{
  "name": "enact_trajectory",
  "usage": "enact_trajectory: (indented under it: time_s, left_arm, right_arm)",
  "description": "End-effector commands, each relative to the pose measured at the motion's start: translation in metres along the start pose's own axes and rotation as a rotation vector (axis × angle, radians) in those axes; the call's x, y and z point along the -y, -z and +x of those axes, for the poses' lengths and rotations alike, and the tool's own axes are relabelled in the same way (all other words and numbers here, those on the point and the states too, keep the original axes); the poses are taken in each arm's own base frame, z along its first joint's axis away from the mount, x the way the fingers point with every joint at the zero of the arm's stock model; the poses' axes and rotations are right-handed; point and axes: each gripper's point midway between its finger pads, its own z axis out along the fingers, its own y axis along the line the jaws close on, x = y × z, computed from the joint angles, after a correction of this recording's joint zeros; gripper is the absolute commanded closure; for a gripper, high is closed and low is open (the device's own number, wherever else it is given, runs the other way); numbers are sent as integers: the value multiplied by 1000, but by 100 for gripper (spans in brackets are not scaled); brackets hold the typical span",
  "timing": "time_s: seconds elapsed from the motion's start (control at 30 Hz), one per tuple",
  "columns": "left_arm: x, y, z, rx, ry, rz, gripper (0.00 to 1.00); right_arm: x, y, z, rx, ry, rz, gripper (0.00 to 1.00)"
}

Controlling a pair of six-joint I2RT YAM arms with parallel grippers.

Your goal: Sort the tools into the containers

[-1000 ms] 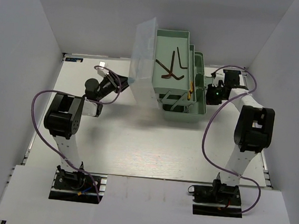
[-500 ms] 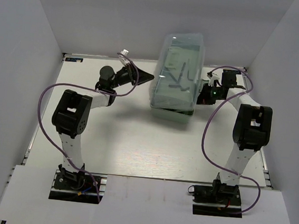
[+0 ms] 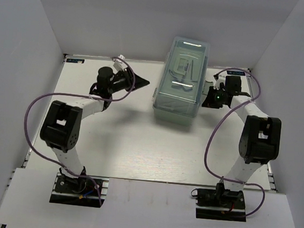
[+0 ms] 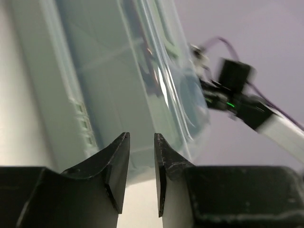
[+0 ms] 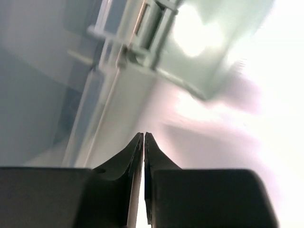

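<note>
— How many containers?
— One pale mint-green plastic toolbox (image 3: pixel 174 114), at 12 o'clock on the white table (image 3: pixel 138 145), translucent lid (image 3: pixel 179 95) down; the tools inside are dim shapes (uncountable).
— Grippers?
— Two. Left gripper (image 4: pixel 141 138) at the box's 9 o'clock, jaws slightly apart, empty. Right gripper (image 5: pixel 143 137) at 3 o'clock, jaws almost touching, empty.
</note>
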Motion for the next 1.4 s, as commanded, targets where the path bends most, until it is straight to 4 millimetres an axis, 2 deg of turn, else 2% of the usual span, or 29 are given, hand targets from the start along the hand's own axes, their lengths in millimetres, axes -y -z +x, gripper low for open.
enact_trajectory:
  time_s: [0.0, 0.03, 0.1, 0.17, 0.2, 0.23, 0.27, 0.3, 0.33, 0.37, 0.4, 0.47, 0.5, 0.53, 0.57, 0.63, 0.67, 0.77, 0.8, 0.83, 0.9, 1.03, 1.13, 1.17, 1.3, 1.37]
  left_arm:
    - [-18, 21, -29, 109, -220, -288, 62]
    - [-22, 23, -35, 138, -222, -317, 64]
    - [-45, 26, -34, 151, -204, -403, 64]
    - [-59, 17, -31, 118, -211, -437, 64]
    - [-65, 11, -23, 81, -209, -438, 65]
    - [-62, 1, -23, 67, -212, -418, 65]
    - [-80, -5, -16, 36, -191, -432, 65]
    - [-86, -12, -6, -2, -189, -436, 65]
    - [-81, -24, -8, -6, -201, -416, 65]
    - [-97, -28, 1, -44, -188, -434, 65]
    - [-94, -38, 4, -56, -193, -423, 65]
    - [-101, -51, 19, -115, -194, -418, 65]
    - [-102, -55, 23, -129, -191, -419, 65]
    - [-103, -58, 24, -137, -200, -411, 65]
    - [-101, -62, 33, -166, -205, -399, 65]
    - [-97, -65, 39, -177, -209, -391, 65]
    - [-93, -68, 45, -196, -219, -373, 66]
    - [-84, -71, 62, -238, -216, -326, 66]
    - [-83, -71, 71, -260, -210, -316, 66]
    - [-78, -73, 69, -253, -221, -290, 66]
    - [-69, -76, 81, -282, -243, -265, 66]
    - [-59, -78, 95, -321, -240, -223, 67]
    - [-47, -84, 111, -349, -249, -188, 67]
    - [-40, -85, 106, -337, -261, -175, 67]
    - [-20, -89, 118, -354, -279, -138, 67]
    - [-23, -88, 125, -365, -274, -152, 67]
  right_arm:
    - [16, 35, -41, 166, 97, 192, 89]
    - [17, 47, -48, 196, 103, 218, 89]
    - [21, 52, -51, 224, 113, 259, 89]
    - [15, 58, -61, 258, 165, 244, 88]
    - [10, 61, -69, 273, 181, 231, 88]
    - [11, 53, -67, 256, 182, 218, 86]
    - [6, 54, -75, 264, 189, 202, 84]
    - [4, 51, -83, 267, 198, 190, 83]
    - [1, 45, -86, 261, 198, 179, 83]
    - [-2, 44, -93, 279, 207, 167, 81]
    - [-6, 41, -96, 285, 211, 154, 81]
    - [-15, 36, -110, 319, 246, 132, 80]
    - [-16, 31, -107, 306, 251, 128, 80]
    - [-22, 36, -121, 331, 273, 127, 80]
    - [-26, 26, -119, 317, 285, 124, 79]
    - [-33, 30, -136, 345, 314, 125, 77]
    - [-32, 23, -136, 336, 323, 121, 77]
    - [-47, 18, -148, 361, 381, 70, 71]
    - [-54, 13, -146, 347, 390, 36, 71]
    - [-59, 15, -151, 354, 404, 27, 71]
    - [-64, 10, -147, 346, 440, 27, 69]
    - [-68, 14, -150, 361, 478, 37, 64]
    - [-64, 17, -150, 364, 486, 55, 63]
    - [-64, 16, -149, 362, 486, 54, 63]
    - [-62, 17, -150, 363, 490, 61, 62]
    - [-62, 17, -150, 363, 490, 64, 62]
